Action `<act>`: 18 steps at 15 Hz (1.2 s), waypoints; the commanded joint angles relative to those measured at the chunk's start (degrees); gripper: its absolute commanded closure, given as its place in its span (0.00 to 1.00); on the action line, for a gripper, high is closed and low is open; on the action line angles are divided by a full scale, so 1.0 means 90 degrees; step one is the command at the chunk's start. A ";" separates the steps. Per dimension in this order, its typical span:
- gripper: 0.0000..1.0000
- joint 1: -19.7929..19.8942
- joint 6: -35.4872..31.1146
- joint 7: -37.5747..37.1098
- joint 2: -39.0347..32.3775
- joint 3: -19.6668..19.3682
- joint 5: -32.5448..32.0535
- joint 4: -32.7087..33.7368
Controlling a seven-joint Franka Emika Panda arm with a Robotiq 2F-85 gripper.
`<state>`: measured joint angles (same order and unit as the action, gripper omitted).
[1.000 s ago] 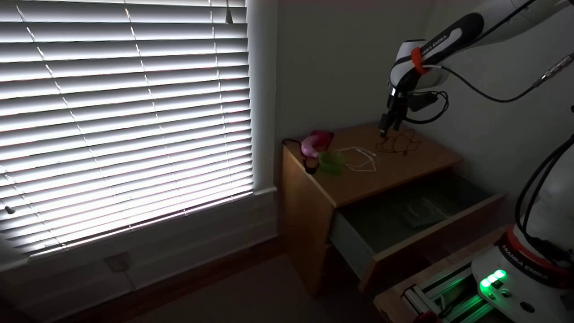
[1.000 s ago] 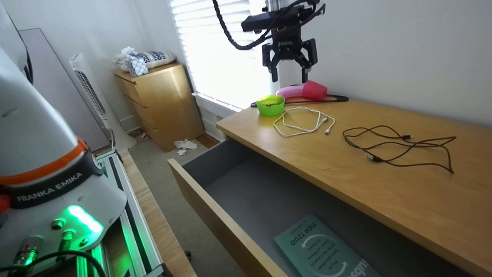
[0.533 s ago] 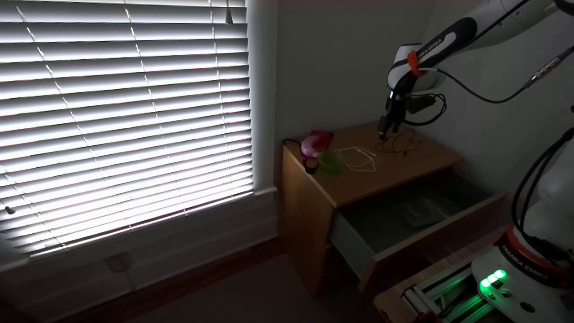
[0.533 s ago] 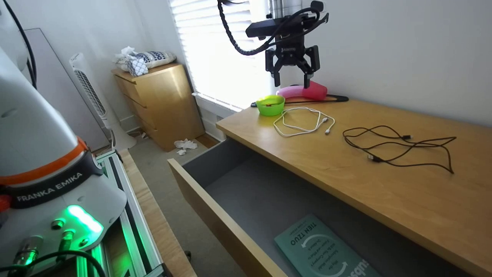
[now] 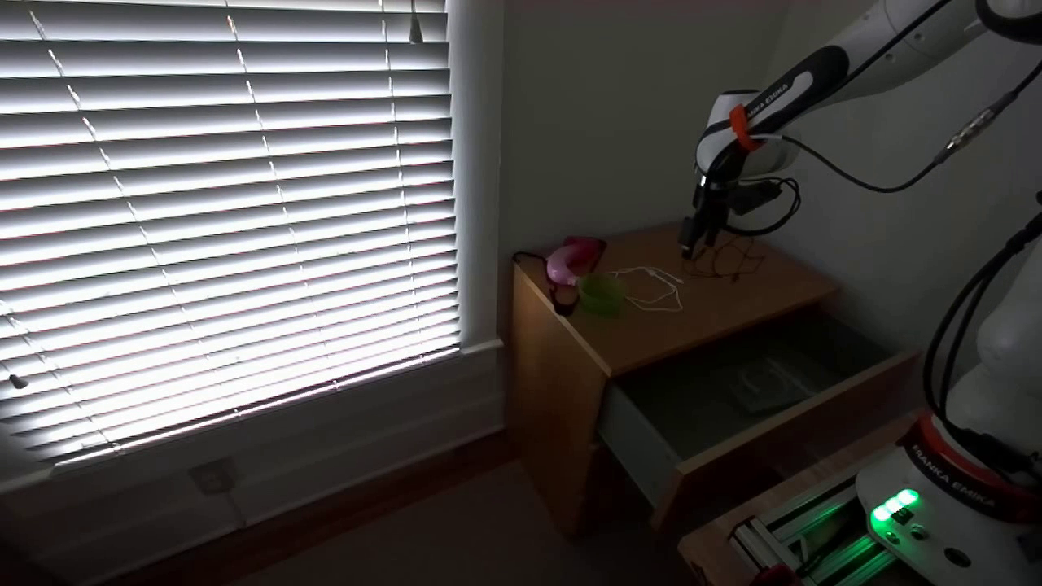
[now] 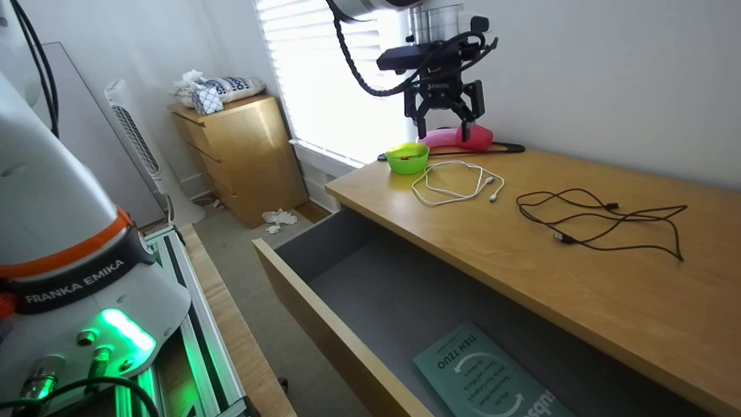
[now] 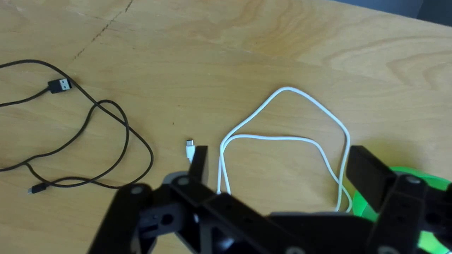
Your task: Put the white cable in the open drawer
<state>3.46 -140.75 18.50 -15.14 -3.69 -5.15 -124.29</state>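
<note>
The white cable [image 6: 457,200] lies in loose loops on the light-wood cabinet top, also visible in an exterior view [image 5: 680,298]. In the wrist view its loops [image 7: 282,138] show between the fingers, and part of it is hidden behind the gripper. My gripper [image 6: 443,136] is open and empty, pointing down above the cabinet top. It also shows in an exterior view [image 5: 698,247] and the wrist view [image 7: 279,155]. The open drawer [image 6: 376,284] is pulled out below the cabinet top; its grey inside shows at the top right of the wrist view [image 7: 388,6].
A green bowl [image 6: 407,163] stands beside the white cable, close to one finger in the wrist view. A pink object [image 6: 476,138] lies behind it. A black cable [image 6: 613,249] lies on the same top. A teal book [image 6: 486,373] lies in the drawer.
My gripper has moved down toward the cabinet top, with a slight sideways shift. It stays open. The white cable and the drawer have not moved.
</note>
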 commanded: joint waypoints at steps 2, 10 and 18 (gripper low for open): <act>0.00 0.0169 -0.0537 0.0092 -0.0955 0.0194 0.0110 0.0587; 0.00 0.0366 -0.0889 0.0100 -0.2353 0.0305 -0.0004 0.1856; 0.00 0.0640 -0.0872 0.0261 -0.3161 0.0467 0.0025 0.2734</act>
<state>7.60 -148.24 19.43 -40.54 -0.82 -5.07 -102.86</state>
